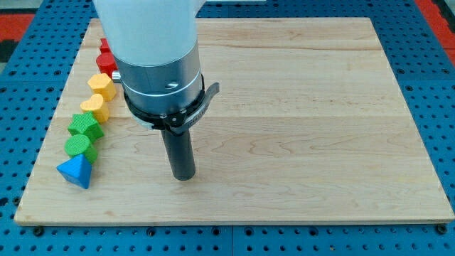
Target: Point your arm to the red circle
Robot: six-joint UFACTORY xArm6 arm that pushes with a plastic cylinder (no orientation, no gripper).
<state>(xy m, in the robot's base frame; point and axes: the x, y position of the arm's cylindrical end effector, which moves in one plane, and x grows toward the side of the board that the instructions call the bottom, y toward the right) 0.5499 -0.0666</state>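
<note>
Wooden board (306, 107): pale, with visible grain, lying on a blue pegboard (435, 85) that shows around all its edges.
Blue block (76, 171): a pyramid-like shape nearest the board's bottom-left corner, first in a row running up the left edge.
Green blocks: one (79, 146) just above the blue block, another (86, 126) just above that; their exact shapes are hard to make out.
Yellow blocks: one (94, 107) next up the row, another (102, 85) beyond it, the nearer a heart, the farther a hexagon.
Red circle (106, 64): next in the row toward the board's top-left corner, partly hidden behind the arm's body.
Second red block (104, 46): at the far end of the row, only a sliver showing, shape not clear.
My tip (183, 176): resting on bare wood in the left half of the board, nearer the bottom edge, well apart from the row and to the right of the blue and green blocks; it touches no block.
Rod end: a plain dark rod with nothing held on it.
Arm body (158, 64): a white and silver cylinder rising over the rod, covering the board's upper left part.
</note>
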